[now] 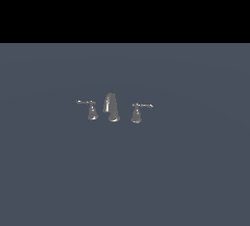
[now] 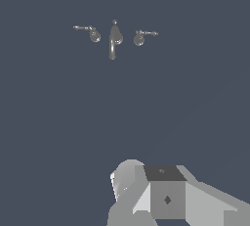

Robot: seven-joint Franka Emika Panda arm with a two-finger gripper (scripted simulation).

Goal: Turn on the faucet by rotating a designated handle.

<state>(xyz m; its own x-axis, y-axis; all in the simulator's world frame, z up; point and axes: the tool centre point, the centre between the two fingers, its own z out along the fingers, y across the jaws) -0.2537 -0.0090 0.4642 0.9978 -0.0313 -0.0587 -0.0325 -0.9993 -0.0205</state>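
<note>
The faucet [image 1: 113, 116] is a small shiny grey three-piece set standing on a flat blue-grey surface, mid-scene in the exterior view. Its curved spout [image 1: 111, 102] rises in the middle. The handle [image 1: 91, 111] stands on the exterior view's left of the spout, with its thin lever pointing left. The wrist view sees the handle [image 2: 94, 35] and spout [image 2: 114, 41] from above, far off. No gripper fingers appear in either view. Only grey arm parts [image 2: 166, 195] fill the wrist view's lower edge.
A twin handle [image 1: 136, 114] with its lever pointing right stands on the spout's other side, also seen in the wrist view [image 2: 139, 38]. The blue-grey surface [image 1: 185, 171] stretches all around the set. A black band lies beyond it.
</note>
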